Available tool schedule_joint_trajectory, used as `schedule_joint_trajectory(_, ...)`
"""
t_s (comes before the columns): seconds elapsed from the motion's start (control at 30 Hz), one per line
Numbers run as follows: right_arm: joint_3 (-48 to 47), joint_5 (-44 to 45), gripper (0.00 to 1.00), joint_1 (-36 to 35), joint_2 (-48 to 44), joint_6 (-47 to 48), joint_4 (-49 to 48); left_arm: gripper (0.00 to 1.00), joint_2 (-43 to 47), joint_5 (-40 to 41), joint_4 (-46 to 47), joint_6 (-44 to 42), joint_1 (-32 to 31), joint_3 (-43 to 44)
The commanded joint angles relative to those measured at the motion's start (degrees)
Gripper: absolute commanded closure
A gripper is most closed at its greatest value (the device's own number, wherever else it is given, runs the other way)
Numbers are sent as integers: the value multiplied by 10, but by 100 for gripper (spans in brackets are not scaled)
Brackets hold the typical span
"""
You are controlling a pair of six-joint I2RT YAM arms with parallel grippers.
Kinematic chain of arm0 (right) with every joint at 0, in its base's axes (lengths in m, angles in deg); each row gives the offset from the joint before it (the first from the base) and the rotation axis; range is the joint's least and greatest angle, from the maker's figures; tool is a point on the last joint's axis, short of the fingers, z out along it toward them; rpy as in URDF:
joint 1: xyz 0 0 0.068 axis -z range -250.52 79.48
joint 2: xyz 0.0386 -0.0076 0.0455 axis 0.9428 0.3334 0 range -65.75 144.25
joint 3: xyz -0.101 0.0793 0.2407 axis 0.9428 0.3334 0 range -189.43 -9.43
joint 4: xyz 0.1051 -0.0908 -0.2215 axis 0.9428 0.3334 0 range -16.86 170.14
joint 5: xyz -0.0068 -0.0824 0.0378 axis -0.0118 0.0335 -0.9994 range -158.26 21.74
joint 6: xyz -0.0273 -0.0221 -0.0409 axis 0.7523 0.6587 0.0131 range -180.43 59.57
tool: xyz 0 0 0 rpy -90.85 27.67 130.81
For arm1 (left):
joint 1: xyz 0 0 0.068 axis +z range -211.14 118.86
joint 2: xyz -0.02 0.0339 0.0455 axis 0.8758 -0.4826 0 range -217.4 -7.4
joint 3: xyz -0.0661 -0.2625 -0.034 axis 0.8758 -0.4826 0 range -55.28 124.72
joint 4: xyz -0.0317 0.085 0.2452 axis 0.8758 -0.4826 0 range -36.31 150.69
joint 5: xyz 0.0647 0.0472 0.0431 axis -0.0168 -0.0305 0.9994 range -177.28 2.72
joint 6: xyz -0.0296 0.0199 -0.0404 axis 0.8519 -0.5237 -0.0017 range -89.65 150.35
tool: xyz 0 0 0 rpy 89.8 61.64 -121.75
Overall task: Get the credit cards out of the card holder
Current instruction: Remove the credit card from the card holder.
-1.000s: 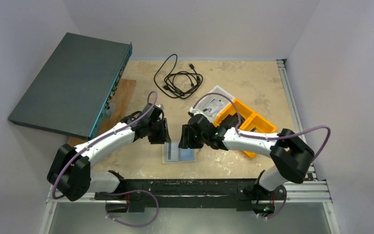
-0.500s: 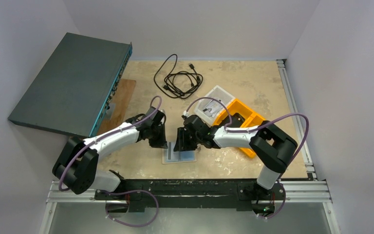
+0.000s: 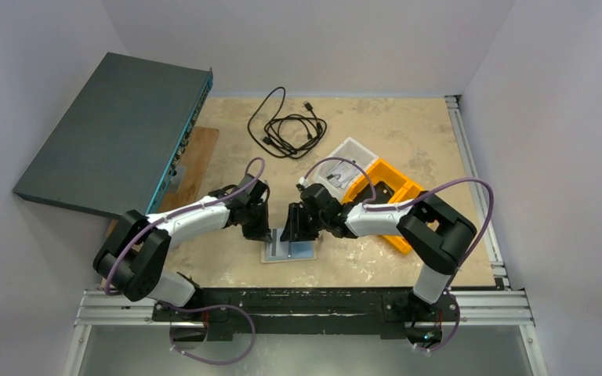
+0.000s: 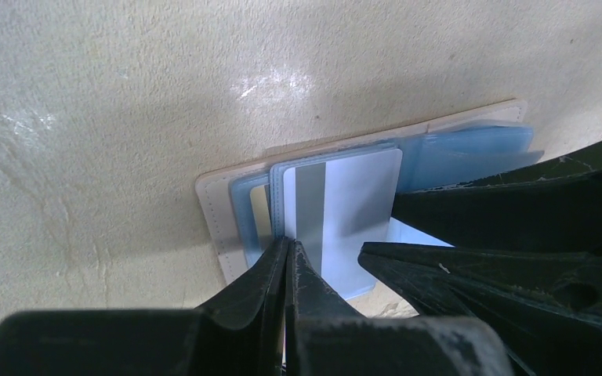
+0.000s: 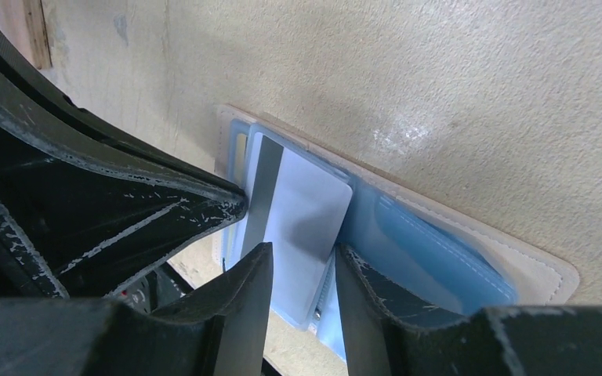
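By the bench's (image 3: 407, 141) near edge, the holder (image 3: 306, 252) is seemingly being pinned by closed left jaws. The card (image 4: 357, 204) is being straddled by right jaws, grip unclear.

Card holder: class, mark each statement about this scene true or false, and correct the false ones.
1. The card holder lies open on the table. True.
2. A white card with a grey stripe shows in it. True.
3. The left pincer is wide open. False: it is shut on the card's edge.
4. The cable lies across the card holder. False: it lies apart, at the table's far side.
5. The bin stands on the robot's left. False: on its right.
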Motion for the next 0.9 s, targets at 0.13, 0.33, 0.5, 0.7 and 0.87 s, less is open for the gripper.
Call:
schedule_joint_trajectory(0.13, 15, -27, 65, 3, 23, -8, -43, 100, -22, -12, 33, 7, -7, -7)
schedule_joint_trajectory(0.33, 25, -40, 64, 6, 29, -15, -62, 100, -39, -6, 35, 27, -26, -5)
schedule_joint_trajectory(0.5, 71, -67, 64, 28, 18, -36, -110, 100, -48, 22, 13, 46, -26, -11)
schedule_joint_trajectory(0.7, 121, -105, 65, 48, 4, -71, -190, 100, -54, 29, 18, 65, -27, -27)
schedule_joint_trajectory(0.87, 152, -132, 68, 57, 11, -106, -253, 100, -56, 36, 14, 72, -26, -31)
